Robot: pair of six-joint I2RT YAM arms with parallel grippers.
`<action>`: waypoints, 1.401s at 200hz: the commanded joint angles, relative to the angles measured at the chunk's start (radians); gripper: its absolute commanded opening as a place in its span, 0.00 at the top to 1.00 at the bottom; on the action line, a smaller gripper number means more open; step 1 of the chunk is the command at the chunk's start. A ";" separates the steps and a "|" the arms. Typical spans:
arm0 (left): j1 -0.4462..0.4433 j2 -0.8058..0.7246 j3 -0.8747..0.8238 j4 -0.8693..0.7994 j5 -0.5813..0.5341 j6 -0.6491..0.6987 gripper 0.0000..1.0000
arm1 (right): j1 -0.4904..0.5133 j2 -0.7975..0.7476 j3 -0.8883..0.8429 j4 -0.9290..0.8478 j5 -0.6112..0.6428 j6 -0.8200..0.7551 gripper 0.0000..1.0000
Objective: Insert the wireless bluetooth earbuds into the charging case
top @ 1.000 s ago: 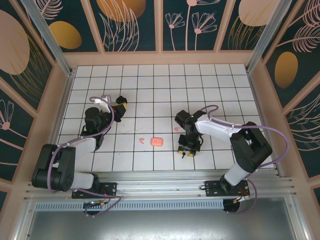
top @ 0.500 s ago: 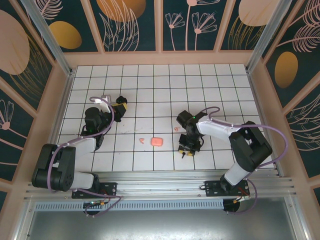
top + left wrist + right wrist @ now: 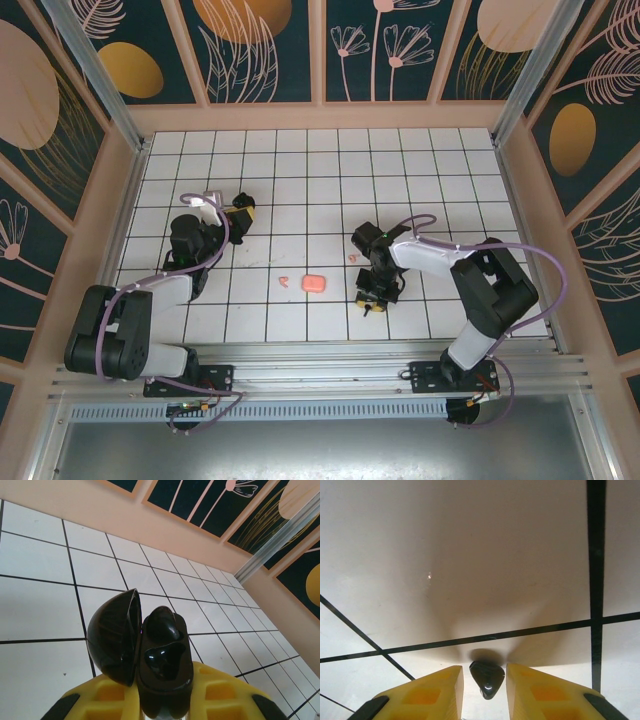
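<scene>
Compared with a second ago, the right arm's elbow sits nearer the centre. The right gripper (image 3: 485, 672) stands narrow around a black earbud (image 3: 487, 679) on the table (image 3: 470, 555), with slim gaps left. Close squarely on the bud's flanks, then lift straight. Its long axis runs along the fingers, tapered end toward the wrist. The left gripper (image 3: 162, 682) clamps the open black case (image 3: 160, 650).

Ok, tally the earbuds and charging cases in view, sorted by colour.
Pink earbuds: 2
Black earbuds: 2 (one seated in the black case)
Pink charging case: 1
Black charging case: 1, lid open
Total: 6
</scene>
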 commanded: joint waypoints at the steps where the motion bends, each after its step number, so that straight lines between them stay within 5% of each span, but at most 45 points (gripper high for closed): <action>1: 0.006 0.008 0.023 0.043 0.028 -0.017 0.93 | -0.003 0.010 -0.006 -0.005 0.017 -0.003 0.73; 280: 0.007 -0.016 0.026 0.040 0.075 -0.008 0.93 | 0.063 -0.009 0.034 0.050 0.071 0.068 0.76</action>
